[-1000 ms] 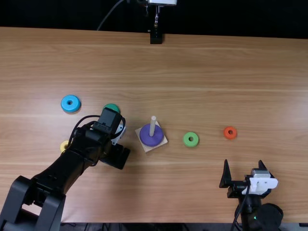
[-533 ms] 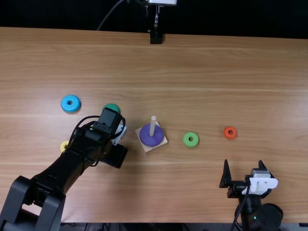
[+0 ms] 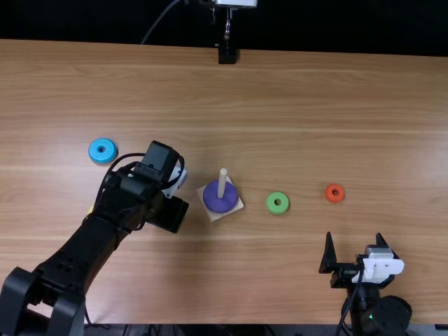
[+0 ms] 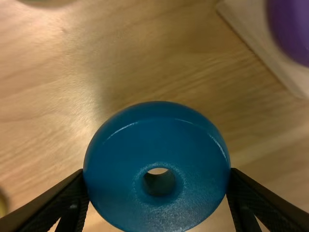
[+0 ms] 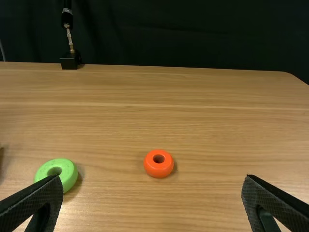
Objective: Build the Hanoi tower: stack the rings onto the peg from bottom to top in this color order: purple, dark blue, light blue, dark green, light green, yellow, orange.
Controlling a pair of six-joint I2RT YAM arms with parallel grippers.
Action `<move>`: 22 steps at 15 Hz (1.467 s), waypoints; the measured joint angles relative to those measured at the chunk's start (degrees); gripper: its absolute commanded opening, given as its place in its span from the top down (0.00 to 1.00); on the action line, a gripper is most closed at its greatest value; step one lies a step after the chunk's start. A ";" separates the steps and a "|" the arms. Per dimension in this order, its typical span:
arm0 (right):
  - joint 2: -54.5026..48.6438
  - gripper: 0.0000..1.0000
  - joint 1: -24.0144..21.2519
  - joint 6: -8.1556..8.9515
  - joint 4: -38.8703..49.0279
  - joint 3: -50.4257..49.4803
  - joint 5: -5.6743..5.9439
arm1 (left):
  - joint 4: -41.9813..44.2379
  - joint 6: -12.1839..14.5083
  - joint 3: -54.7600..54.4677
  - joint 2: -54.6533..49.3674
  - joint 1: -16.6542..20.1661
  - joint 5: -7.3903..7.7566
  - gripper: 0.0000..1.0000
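Right, around the wooden peg [image 3: 222, 183]:
- left gripper [image 3: 170, 211], just left of it: fingers parted by the dark blue ring's [image 4: 157, 212] width, gripping its sides
- purple ring [image 3: 211, 200]: threaded on it, at the square base [image 3: 235, 206]
- light green ring [image 3: 271, 204]: right of it; orange ring [image 3: 329, 196] beyond
- light blue ring [image 3: 95, 155]: well left
- right gripper [image 3: 353, 235]: nearer the table edge, spread wide, gripping nothing

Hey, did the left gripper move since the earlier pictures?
Yes. In the top view, the left gripper, with the dark blue ring, has shifted a little toward the far side of the table, judged against the peg, which stayed put.
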 measured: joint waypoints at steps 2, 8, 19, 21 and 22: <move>0.00 0.00 0.02 0.00 0.00 0.02 0.00 | -8.50 -0.04 4.72 -0.28 1.05 0.00 0.98; 0.00 0.00 0.00 0.02 0.02 0.00 0.00 | -20.22 0.00 21.88 -0.28 1.36 0.26 0.98; 0.00 0.00 0.02 0.00 0.00 0.02 0.00 | -21.51 -2.58 35.32 2.80 -5.05 1.51 0.98; 0.00 0.00 0.00 -0.02 0.00 0.02 0.00 | -21.31 -3.02 37.07 4.35 -6.25 1.90 0.98; 0.00 0.00 0.00 0.02 0.02 0.02 -0.02 | -21.35 -2.99 37.99 5.49 -6.91 1.95 0.98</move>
